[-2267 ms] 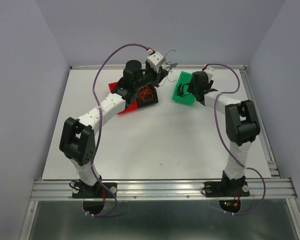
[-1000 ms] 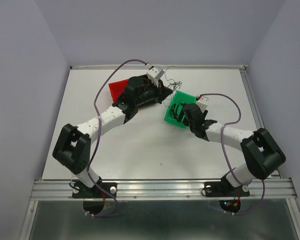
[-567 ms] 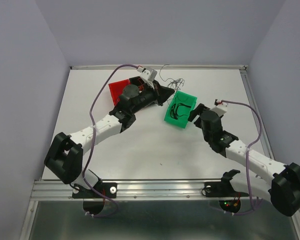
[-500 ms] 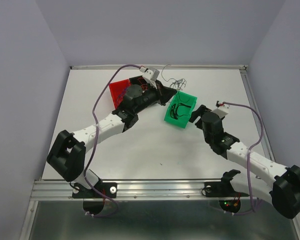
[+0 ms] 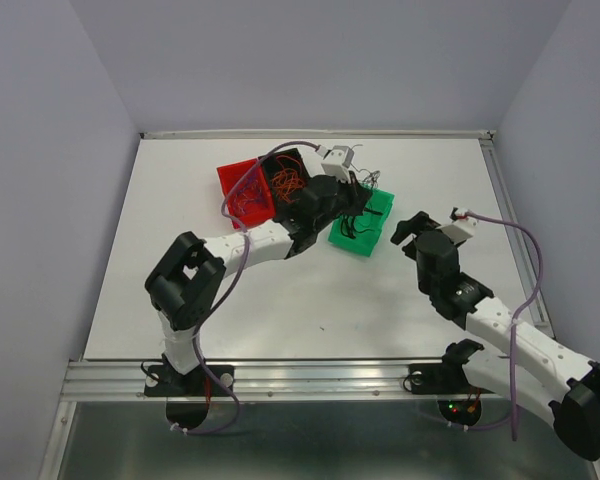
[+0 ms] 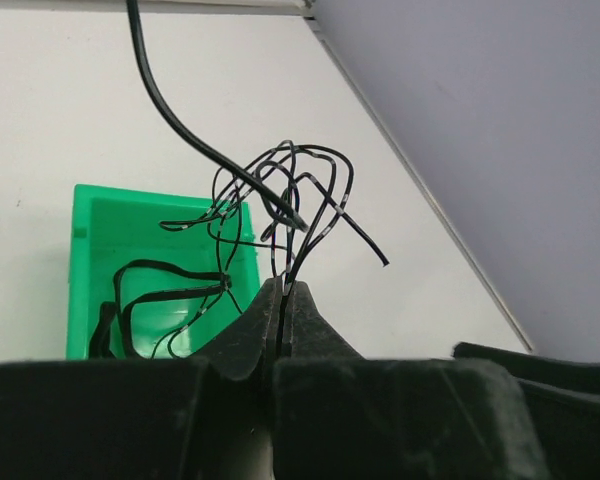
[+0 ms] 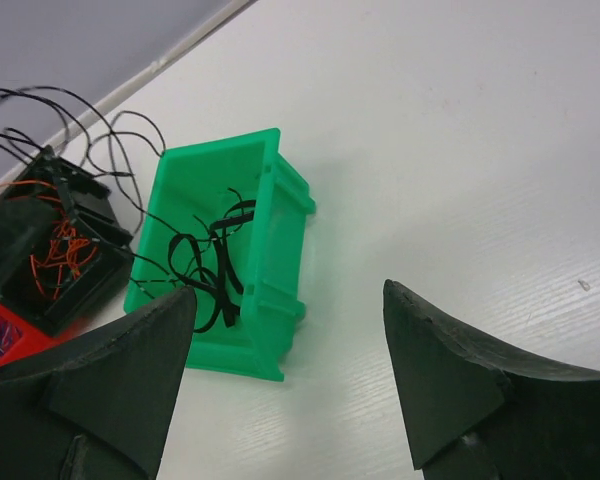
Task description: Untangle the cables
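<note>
Three bins stand close together on the table [image 5: 180,270]: a red bin [image 5: 242,195], a black bin [image 5: 278,160] and a green bin [image 5: 355,240]. From above, the left gripper [image 5: 358,195] hangs over the green bin's far edge, but that view does not show how its jaws stand. The left wrist view does: the fingers are pressed together on a bunch of black cables [image 6: 290,195], which arch up and loop free above the green bin [image 6: 100,225]. More black strands [image 6: 150,290] lie inside it. Only the top and right wrist views show the orange cables [image 7: 55,245], heaped in the black bin [image 7: 85,275]. The right gripper [image 7: 289,290] is spread wide and holds nothing. It is near the green bin [image 7: 280,200] but apart from it.
</note>
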Controlling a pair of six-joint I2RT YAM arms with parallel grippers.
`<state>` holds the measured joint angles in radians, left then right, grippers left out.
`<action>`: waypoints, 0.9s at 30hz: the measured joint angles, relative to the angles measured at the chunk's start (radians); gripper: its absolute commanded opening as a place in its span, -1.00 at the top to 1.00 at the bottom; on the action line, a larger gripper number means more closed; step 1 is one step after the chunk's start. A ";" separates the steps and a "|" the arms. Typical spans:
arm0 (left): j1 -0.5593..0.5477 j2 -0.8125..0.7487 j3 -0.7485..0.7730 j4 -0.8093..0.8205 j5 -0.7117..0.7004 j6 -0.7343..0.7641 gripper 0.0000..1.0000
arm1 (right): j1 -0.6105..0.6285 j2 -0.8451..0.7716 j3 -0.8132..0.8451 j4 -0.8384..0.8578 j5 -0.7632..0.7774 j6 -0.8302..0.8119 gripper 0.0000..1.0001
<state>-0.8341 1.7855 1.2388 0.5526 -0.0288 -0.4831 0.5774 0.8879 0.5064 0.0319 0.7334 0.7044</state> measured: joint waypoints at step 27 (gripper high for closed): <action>-0.082 0.276 0.250 -0.374 -0.146 0.322 1.00 | 0.000 -0.088 -0.050 -0.033 0.034 -0.001 -0.63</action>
<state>-0.9157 2.0617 1.4887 0.1783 -0.1749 -0.1608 0.5770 0.8001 0.4564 -0.0010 0.7677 0.7036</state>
